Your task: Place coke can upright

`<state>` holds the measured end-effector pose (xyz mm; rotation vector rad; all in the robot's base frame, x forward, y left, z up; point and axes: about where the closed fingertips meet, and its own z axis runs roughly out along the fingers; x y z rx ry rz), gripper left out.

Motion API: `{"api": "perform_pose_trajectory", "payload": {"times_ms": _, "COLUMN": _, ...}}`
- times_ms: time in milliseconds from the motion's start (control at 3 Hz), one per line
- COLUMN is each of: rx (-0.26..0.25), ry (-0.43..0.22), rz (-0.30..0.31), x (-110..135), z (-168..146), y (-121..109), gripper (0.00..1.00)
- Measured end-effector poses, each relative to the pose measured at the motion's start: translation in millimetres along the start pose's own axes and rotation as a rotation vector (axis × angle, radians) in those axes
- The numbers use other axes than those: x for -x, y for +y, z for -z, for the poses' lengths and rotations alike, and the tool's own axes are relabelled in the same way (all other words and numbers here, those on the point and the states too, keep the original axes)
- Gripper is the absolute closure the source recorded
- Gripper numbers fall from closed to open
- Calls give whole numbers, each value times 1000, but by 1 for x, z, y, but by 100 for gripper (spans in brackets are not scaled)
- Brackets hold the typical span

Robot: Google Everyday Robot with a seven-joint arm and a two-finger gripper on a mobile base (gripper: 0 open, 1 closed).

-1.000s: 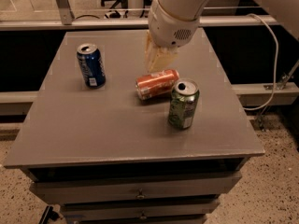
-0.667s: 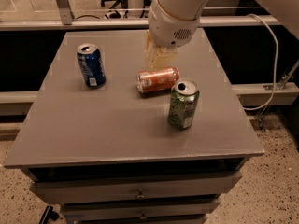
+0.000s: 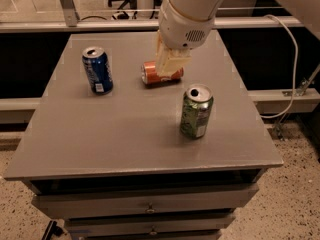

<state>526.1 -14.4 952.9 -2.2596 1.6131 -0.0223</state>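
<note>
The coke can [image 3: 151,74] is red-orange and lies on its side near the middle of the grey table [image 3: 125,129], its silver end facing left. My gripper [image 3: 170,64] hangs from the white arm directly over the can's right half, and its cream fingers hide that part of the can. Whether they touch the can cannot be told.
A blue can [image 3: 97,70] stands upright at the left of the table. A green can [image 3: 196,111] stands upright in front and to the right of the coke can. The table has drawers below. A rail and a white cable run behind and at the right.
The gripper has barely moved and is over the coke can. The can has shifted slightly back and left on the table. The blue and green cans have not moved.
</note>
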Motion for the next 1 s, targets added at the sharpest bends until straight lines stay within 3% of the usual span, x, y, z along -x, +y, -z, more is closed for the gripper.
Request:
{"api": "perform_pose_trajectory", "payload": {"times_ms": 333, "rx": -2, "ry": 4, "rz": -7, "x": -1, "z": 1, "y": 0, "gripper": 13}}
{"api": "perform_pose_trajectory", "payload": {"times_ms": 667, "rx": -5, "ry": 5, "rz": -9, "x": -1, "z": 1, "y": 2, "gripper": 0}}
{"api": "perform_pose_trajectory", "payload": {"times_ms": 1000, "rx": -5, "ry": 5, "rz": -9, "x": -1, "z": 1, "y": 2, "gripper": 0}}
